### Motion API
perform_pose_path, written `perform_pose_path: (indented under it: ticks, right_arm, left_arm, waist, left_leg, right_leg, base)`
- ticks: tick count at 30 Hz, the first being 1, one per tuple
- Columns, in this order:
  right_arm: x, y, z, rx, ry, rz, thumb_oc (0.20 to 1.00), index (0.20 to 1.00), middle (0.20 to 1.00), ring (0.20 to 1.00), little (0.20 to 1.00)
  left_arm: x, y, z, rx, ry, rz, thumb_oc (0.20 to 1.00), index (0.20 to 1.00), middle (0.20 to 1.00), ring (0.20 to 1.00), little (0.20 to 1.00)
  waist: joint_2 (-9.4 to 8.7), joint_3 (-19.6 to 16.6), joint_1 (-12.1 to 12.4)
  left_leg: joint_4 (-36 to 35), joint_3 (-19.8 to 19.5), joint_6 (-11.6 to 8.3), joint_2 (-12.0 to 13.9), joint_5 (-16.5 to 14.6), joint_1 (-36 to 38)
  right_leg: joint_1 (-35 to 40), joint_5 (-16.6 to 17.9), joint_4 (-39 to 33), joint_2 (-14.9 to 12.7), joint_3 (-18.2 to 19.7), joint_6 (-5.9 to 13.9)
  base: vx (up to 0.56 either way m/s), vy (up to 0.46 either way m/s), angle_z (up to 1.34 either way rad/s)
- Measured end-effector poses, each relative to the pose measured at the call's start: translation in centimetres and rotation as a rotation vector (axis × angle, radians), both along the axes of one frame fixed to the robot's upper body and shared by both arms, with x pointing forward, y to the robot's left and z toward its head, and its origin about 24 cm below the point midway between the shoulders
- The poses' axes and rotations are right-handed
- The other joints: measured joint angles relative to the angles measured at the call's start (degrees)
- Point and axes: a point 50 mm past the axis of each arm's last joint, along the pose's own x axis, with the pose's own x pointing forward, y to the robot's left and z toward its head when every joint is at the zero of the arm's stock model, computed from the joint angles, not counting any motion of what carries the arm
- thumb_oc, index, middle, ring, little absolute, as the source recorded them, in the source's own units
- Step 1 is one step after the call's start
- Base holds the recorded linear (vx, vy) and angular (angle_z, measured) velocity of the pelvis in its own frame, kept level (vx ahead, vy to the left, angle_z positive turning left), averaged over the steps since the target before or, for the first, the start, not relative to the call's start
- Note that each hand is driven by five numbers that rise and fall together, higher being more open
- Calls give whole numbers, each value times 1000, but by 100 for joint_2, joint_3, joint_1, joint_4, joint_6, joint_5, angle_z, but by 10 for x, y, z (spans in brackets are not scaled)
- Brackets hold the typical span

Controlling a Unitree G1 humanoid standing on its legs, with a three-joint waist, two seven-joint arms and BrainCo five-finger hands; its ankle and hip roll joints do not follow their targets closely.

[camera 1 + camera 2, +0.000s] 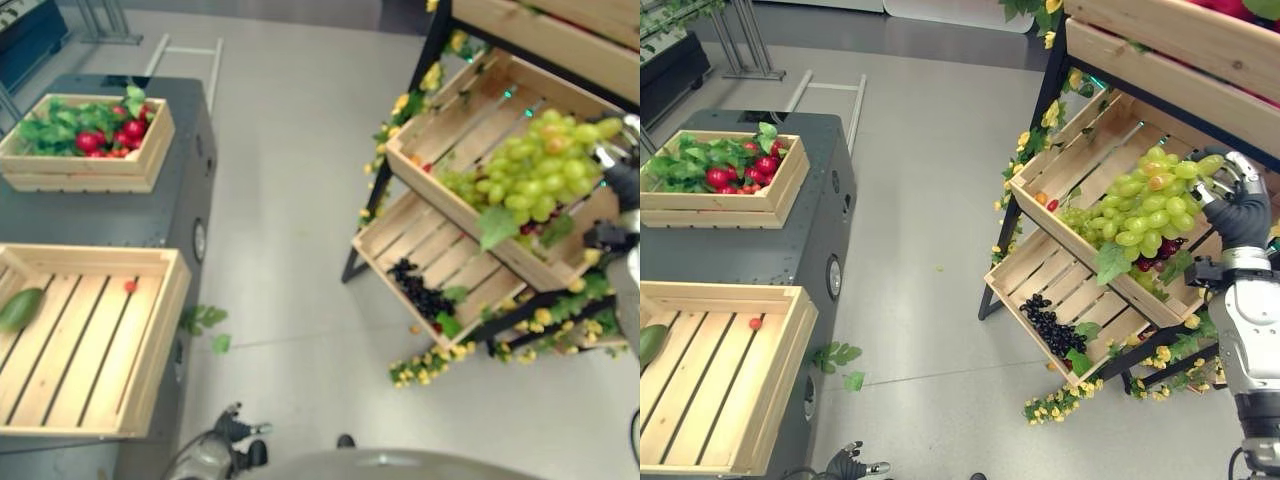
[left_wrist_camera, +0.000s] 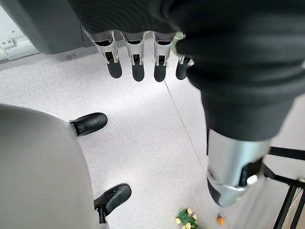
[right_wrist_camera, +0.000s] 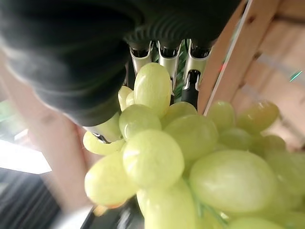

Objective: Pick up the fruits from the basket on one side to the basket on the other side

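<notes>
Right hand (image 1: 1228,185) curls round the top of the green grape bunch (image 1: 1145,207), which is held over the slanted wooden shelf crate (image 1: 1080,150). A hasty move could shed smooth, round grapes or snag the cloth leaves on the slats. Left hand (image 2: 143,59) hangs with relaxed fingers over the floor. Across, a slatted crate (image 1: 150,340) waits on the bench.

Right hand (image 1: 1230,195) raised, fingers curled; left hand (image 2: 143,57) fingers straight.

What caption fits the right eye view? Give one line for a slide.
Right hand closed on the green grapes over the tilted rack crate, with nearly empty crate waiting opposite.
</notes>
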Motion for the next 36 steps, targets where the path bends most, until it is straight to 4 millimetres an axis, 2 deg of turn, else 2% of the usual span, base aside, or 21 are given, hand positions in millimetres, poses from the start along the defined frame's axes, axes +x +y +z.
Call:
perform_pose_path:
  ticks: [4, 6, 11, 13, 16, 19, 21, 26, 32, 36]
  right_arm:
    - [5, -15, -2, 12, 61, -92, 200, 200, 200, 200, 200]
    - [14, -27, 0, -23, 151, -157, 200, 200, 200, 200, 200]
    - [20, -45, 14, -133, 263, -290, 200, 200, 200, 200, 200]
    - [21, -47, 16, -251, 347, -316, 1000, 1000, 1000, 1000, 1000]
    - [21, -46, 22, -352, 392, -313, 1000, 1000, 1000, 1000, 1000]
    - [26, -29, 36, -449, 331, -252, 1000, 1000, 1000, 1000, 1000]
    - [24, -29, 37, -467, 328, -256, 1000, 1000, 1000, 1000, 1000]
    - [19, -23, 31, -519, 328, -230, 1000, 1000, 1000, 1000, 1000]
    - [11, -16, 24, -502, 279, -196, 1000, 1000, 1000, 1000, 1000]
    - [7, -4, 15, -477, 237, -143, 1000, 1000, 1000, 1000, 1000]
  left_arm:
    - [0, -1, 0, -15, -2, 19, 1000, 1000, 1000, 1000, 1000]
    - [1, -2, 0, -19, 2, 13, 1000, 1000, 1000, 1000, 1000]
    - [0, 0, 0, -22, 10, 15, 1000, 1000, 1000, 1000, 1000]
    - [1, 1, 0, -23, 11, 11, 1000, 1000, 1000, 1000, 1000]
    - [1, 2, 0, -24, 19, 11, 1000, 1000, 1000, 1000, 1000]
    - [-1, 1, -1, -33, 26, 12, 1000, 1000, 1000, 1000, 1000]
    - [0, 0, -1, -37, 24, 12, 1000, 1000, 1000, 1000, 1000]
    - [1, -1, -1, -44, 20, 9, 1000, 1000, 1000, 1000, 1000]
    - [3, -1, 0, -53, 18, 12, 1000, 1000, 1000, 1000, 1000]
    - [3, -1, 0, -58, 14, 23, 1000, 1000, 1000, 1000, 1000]
  waist:
    - [71, -37, 84]
    - [95, -46, 89]
    - [112, -33, 109]
    - [128, -21, 113]
    - [165, 9, 106]
    - [252, 74, 60]
    - [283, 100, 82]
    - [288, 121, 91]
    - [262, 159, 88]
    - [240, 174, 75]
  left_leg:
    - [0, 17, 2, 8, -2, -16]
    - [1, 26, 6, 3, -4, -16]
    - [-1, 20, 10, 2, -1, -19]
    - [0, 16, 13, 1, 1, -19]
    - [-1, 7, 15, 0, 2, -19]
    - [-2, 10, 16, 2, 3, -5]
    - [-3, 2, 16, 3, 3, 5]
    - [-4, -29, 18, 0, 4, 5]
    - [-26, -40, 20, -1, 5, 26]
    - [-26, -42, 20, -2, 5, 33]
  right_leg:
    - [-26, 1, 0, 7, 14, -2]
    - [-30, 8, 1, 5, 27, -7]
    - [-29, 10, -1, 0, 19, -7]
    - [-28, 10, -1, -1, 17, -7]
    - [-24, 10, -2, -1, 10, -7]
    - [-13, 13, -4, 2, 13, -12]
    - [0, 14, -4, 3, 9, -13]
    - [16, 11, -7, 1, -22, -14]
    - [43, 10, -32, -1, -30, -14]
    - [50, 8, -32, -2, -32, -14]
  base:
    - [-6, 9, -2]
    - [-4, 4, -2]
    - [0, 0, 0]
    - [0, 0, 0]
    - [0, 0, 0]
    - [0, 0, 0]
    - [0, 0, 0]
    - [4, 6, 3]
    - [0, 0, 0]
    - [0, 0, 0]
